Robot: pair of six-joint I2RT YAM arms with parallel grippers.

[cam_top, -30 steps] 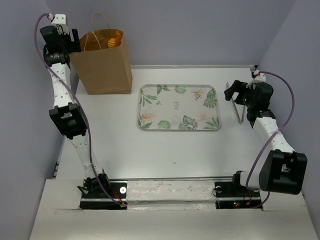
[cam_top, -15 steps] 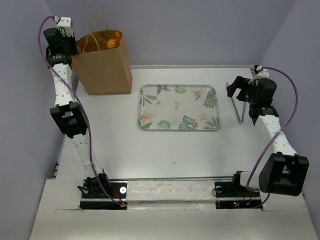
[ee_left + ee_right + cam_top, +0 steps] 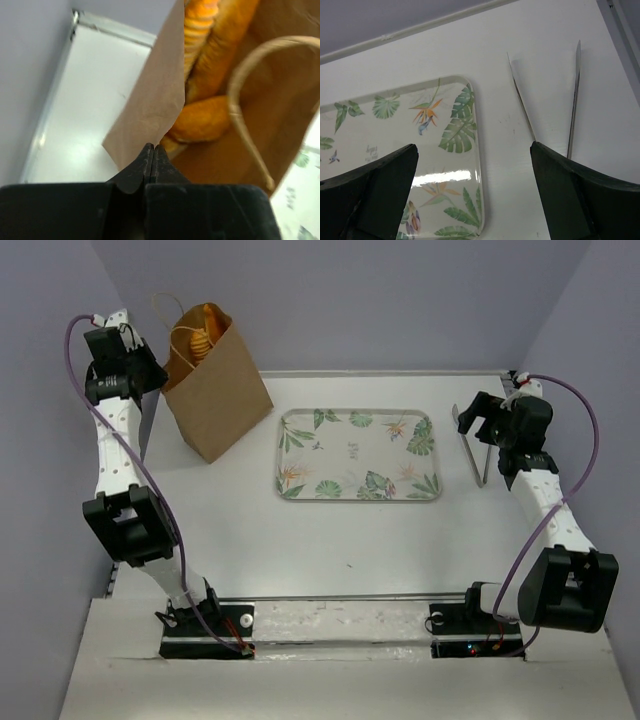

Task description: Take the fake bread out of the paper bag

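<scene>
Three loaves: fake bread (image 3: 202,120), all inside the one paper bag (image 3: 218,390) at the far-left corner of the bench (image 3: 350,540).
Left claw (image 3: 151,149): pressed together, pinching the bag's rim.
Right claw (image 3: 472,146): spread wide, above one tray (image 3: 350,450) and one pair of tongs (image 3: 478,455).
Change: bag stood upright before; now tilted and turned.

White desk (image 3: 350,540), pale rail along far edge; rectangular tray (image 3: 352,468), rounded corners, white ground, green leaf and orange flower print round border, long side across, right of desk centre; thin metal tongs (image 3: 484,480) flat on desk just right of tray, not touching it, arms spread toward far edge, joined end nearer; plain lilac walls (image 3: 400,300) behind and at sides.
</scene>
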